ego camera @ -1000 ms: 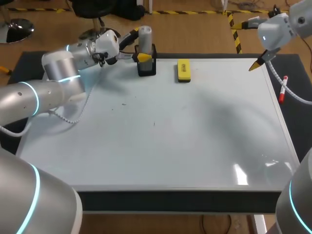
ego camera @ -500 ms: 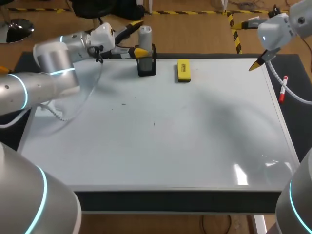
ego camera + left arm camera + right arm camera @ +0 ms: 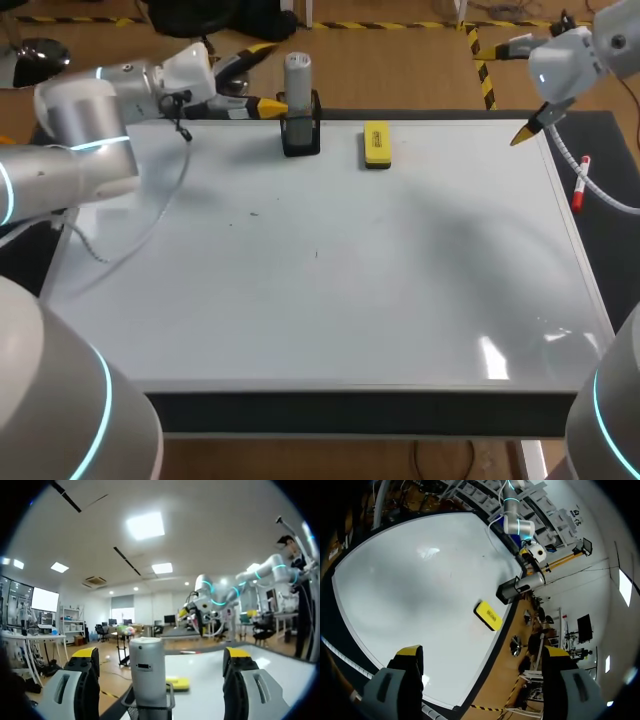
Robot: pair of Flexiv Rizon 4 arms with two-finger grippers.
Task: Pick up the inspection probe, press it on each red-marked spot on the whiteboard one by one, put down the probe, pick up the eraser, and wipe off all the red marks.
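The left arm's tool [image 3: 262,80] is open, its two yellow-tipped fingers spread wide. It sits at about 9 o'clock from the grey, round metal probe [image 3: 297,80]. In the left wrist view the probe stands straight up between the two fingers, and neither finger touches it. The probe stands in a small black holder [image 3: 301,135] at 12 o'clock on the big white whiteboard [image 3: 330,300]. A flat yellow eraser [image 3: 377,144] lies on the board just beside the holder, at 3 o'clock from it. I can see no red marks on the board, only a few tiny dark specks. So this could be the tool coming for the probe, or the probe back in its holder with the marks wiped off. Either way, I think the left tool should keep level and keep the probe in the middle, because the tall probe could tip if bumped. The right arm's tool [image 3: 482,651] is open too, up over the board's 1 o'clock corner. A red pen [image 3: 579,190] lies on the black table [image 3: 600,130] at 3 o'clock.
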